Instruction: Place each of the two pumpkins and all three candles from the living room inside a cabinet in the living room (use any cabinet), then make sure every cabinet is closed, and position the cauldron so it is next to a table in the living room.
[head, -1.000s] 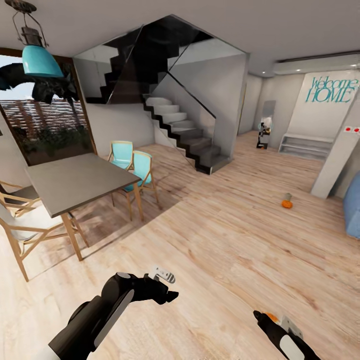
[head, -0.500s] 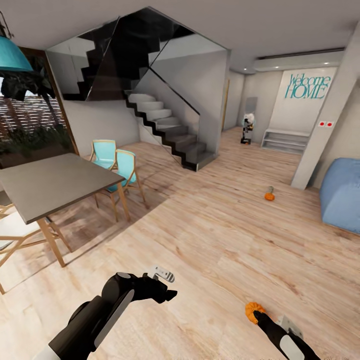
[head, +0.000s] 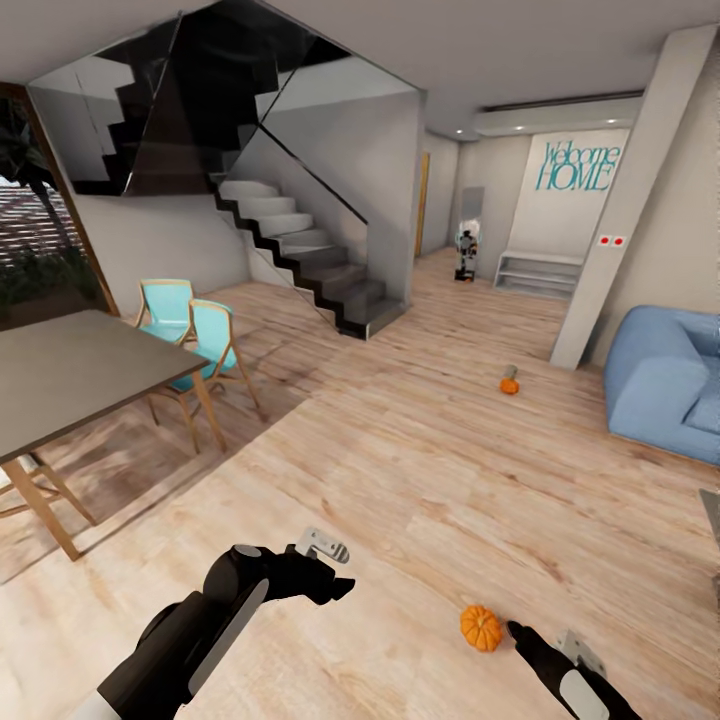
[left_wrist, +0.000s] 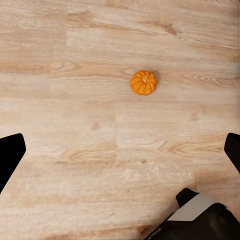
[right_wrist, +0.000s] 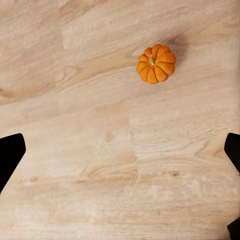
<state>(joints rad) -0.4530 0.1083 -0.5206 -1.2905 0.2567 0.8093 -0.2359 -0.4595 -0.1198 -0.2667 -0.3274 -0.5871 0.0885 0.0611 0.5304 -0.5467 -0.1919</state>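
The near pumpkin (head: 481, 627) is best approached by lowering the right gripper (head: 515, 630) over it with the jaws astride its ribbed body, then closing gently. It lies on the wooden floor (head: 420, 480), just beside the right gripper's tip and outside the jaws. Both grippers' jaws are seen spread wide and empty in the wrist views. A second pumpkin (head: 510, 384) sits well apart, near the blue sofa (head: 665, 385).
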